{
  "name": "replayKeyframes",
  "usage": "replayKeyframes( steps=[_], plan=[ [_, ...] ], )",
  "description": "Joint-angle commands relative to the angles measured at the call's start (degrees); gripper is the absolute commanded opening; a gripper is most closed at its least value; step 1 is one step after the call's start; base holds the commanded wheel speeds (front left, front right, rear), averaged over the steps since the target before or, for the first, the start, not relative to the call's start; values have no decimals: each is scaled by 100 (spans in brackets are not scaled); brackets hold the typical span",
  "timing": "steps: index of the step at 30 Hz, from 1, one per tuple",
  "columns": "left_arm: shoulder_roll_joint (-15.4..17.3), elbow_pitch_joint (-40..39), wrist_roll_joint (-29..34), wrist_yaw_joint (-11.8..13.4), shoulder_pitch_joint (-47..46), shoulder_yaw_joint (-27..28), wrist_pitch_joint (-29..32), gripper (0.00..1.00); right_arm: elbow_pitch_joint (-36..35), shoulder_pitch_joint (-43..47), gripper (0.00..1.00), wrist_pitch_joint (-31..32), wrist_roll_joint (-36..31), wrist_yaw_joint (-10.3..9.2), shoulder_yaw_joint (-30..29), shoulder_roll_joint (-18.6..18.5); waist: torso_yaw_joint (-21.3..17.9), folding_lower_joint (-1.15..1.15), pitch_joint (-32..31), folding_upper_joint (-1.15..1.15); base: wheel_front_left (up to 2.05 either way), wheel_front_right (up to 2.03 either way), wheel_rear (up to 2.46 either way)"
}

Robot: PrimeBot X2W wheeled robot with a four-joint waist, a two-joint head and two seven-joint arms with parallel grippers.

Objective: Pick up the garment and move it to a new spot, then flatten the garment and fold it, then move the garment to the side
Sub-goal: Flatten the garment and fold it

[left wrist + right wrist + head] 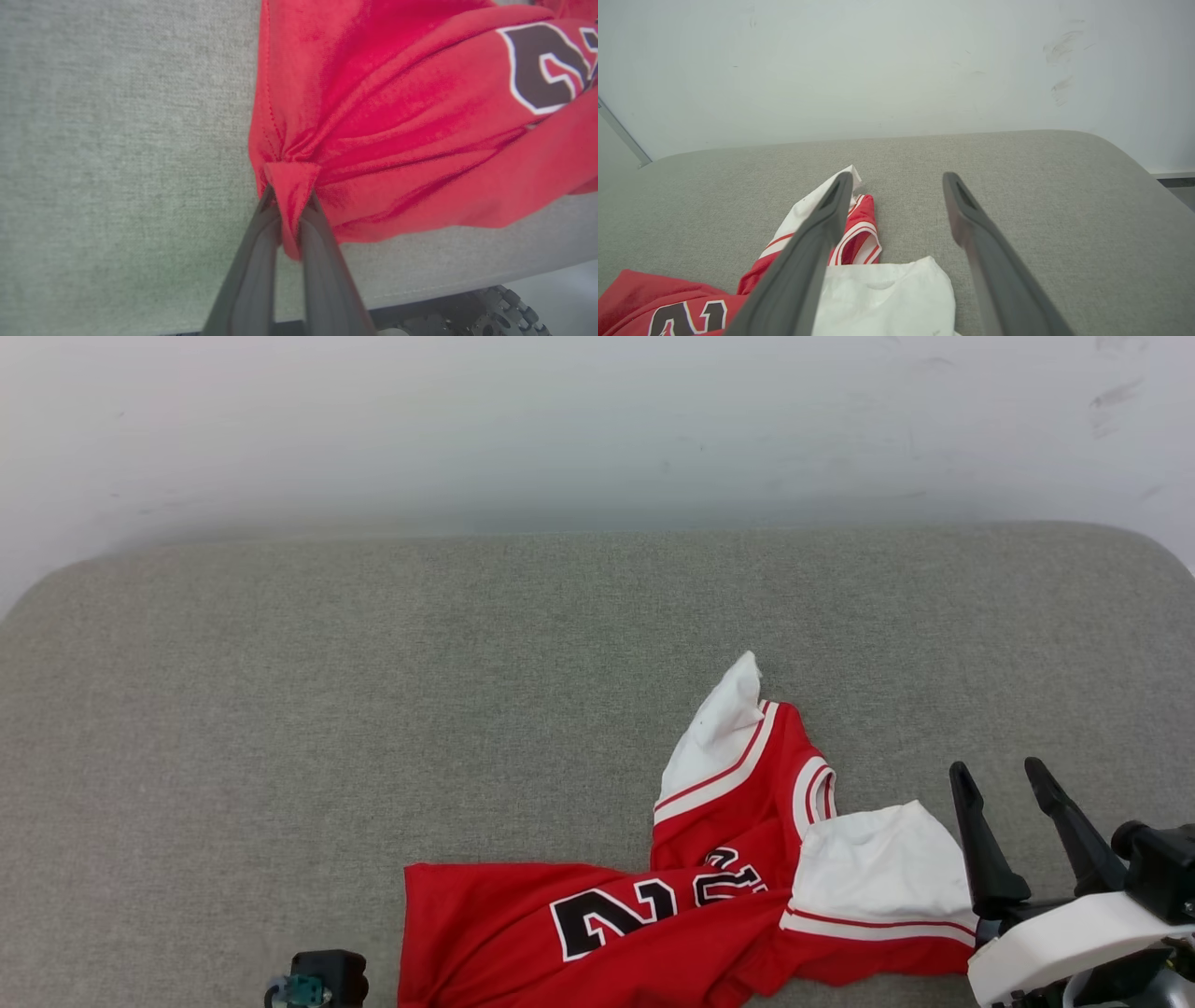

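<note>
The red jersey (709,905) lay crumpled at the near edge of the grey cushioned surface (373,709), not in any container, one white sleeve (878,868) just beside the right gripper (997,770). The left gripper (290,200) was pinched tight on a bunched fold of red hem. The right gripper's jaws stood wide and held nothing. The step looked like the pick-up. Next, the right gripper would probably need a hold near that sleeve so both could lift and carry the jersey.
</note>
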Motion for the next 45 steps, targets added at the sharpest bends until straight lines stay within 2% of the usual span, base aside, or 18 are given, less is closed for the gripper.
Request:
replayKeyframes(
  steps=[1, 12, 21, 27, 33, 40, 45],
  plan=[
    [-21, 29, 22, -26, -38, -23, -34, 100, -32, 74, 100, 2, -1, -4, 2, 9, -8, 1, -8, 0, 0, 0, 0],
    [-40, -141, 546, -100, -973, 22, -848, 100, -148, 35, 100, 113, -41, -4, -2, 8, -274, 1, -47, 0, 0, 0, 0],
    [-303, 214, 822, -560, -2376, -371, -837, 100, -124, -199, 100, 31, 74, -4, 30, 9, -719, 1, 330, 0, 0, 0, 0],
    [-488, 795, 781, -1001, -3366, -642, -413, 100, -14, -392, 100, -108, 172, -4, 61, 9, -1070, 1, 760, 0, 0, 0, 0],
    [-544, 1373, 785, -1409, -4267, -956, 377, 100, 171, -605, 100, -329, 327, -4, 130, 10, -1348, 1, 1292, 0, 0, 0, 0],
    [-494, 2037, 915, -1688, -5025, -1301, 1110, 100, 497, -789, 100, -626, 515, -4, 225, 10, -1518, 1, 1661, 0, 0, 0, 0],
    [-508, 2646, 911, -1811, -5171, -1652, 1772, 100, 700, -879, 100, -778, 605, -4, 252, 9, -1517, 1, 1741, 0, 0, 0, 0]
  ],
)
